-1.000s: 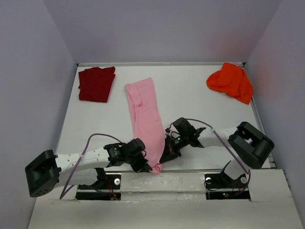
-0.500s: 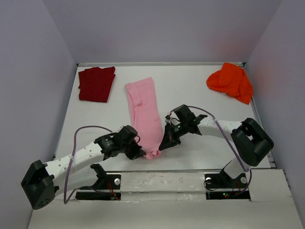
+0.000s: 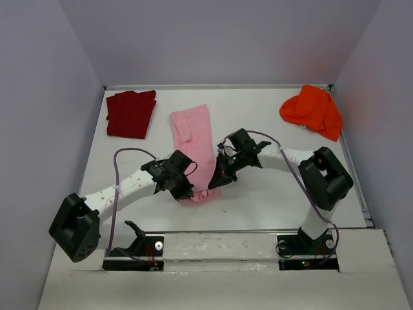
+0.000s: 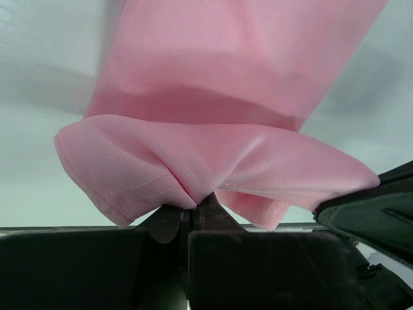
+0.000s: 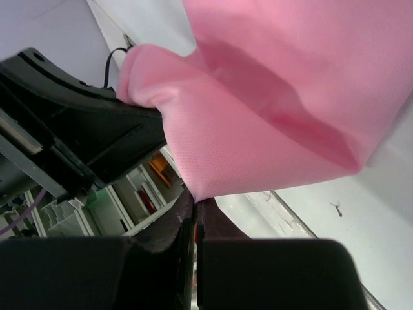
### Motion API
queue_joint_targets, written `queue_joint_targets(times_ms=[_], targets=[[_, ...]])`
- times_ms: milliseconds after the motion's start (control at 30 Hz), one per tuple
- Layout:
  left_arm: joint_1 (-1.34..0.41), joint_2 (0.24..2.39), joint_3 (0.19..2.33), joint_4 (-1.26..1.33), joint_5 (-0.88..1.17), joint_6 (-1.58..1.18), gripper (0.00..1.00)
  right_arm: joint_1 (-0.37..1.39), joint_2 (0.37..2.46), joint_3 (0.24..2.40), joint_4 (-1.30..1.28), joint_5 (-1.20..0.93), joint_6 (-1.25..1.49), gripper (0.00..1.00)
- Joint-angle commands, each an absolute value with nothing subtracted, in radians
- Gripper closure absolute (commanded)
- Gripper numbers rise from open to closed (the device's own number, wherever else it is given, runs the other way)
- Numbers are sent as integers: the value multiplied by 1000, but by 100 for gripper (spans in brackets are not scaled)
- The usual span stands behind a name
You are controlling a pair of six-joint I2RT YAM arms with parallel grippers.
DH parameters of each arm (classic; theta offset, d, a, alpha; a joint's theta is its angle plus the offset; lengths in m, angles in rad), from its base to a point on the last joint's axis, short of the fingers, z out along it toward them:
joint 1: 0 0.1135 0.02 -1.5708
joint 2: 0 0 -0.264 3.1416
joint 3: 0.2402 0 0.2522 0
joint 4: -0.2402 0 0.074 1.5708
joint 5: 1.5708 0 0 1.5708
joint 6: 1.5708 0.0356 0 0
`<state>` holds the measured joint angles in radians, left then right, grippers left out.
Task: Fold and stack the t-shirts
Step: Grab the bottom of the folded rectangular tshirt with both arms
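Left fingers [image 4: 205,216] and right fingers [image 5: 184,216] each pinch the light pink t-shirt [image 3: 197,139].
Its near hem bunches between both pairs, the rest lying beyond them on the surface [image 3: 271,200]; dark red t-shirt [image 3: 131,113] far beyond the left fingers, orange t-shirt [image 3: 312,110] beyond the right.

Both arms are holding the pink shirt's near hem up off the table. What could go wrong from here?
1. The left end effector and right end effector each pinch only a small tuck of hem on the pink shirt, so it could slip out mid-carry.
2. They grip close together and the hem bunches between them. The fold may land crooked, or they may collide.
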<state>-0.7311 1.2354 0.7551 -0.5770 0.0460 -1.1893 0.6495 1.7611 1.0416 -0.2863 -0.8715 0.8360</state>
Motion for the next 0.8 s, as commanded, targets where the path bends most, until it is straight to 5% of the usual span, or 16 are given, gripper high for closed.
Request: queue_joint_targets(times_ms=[0,767], targets=[[-710,1213,785,-620,11,-1132,100,620,1785,1126,-322,-862,796,100],[-489,1348,997,-631,-28,-881,100,531,1970,1456,-474,-836,703,100]])
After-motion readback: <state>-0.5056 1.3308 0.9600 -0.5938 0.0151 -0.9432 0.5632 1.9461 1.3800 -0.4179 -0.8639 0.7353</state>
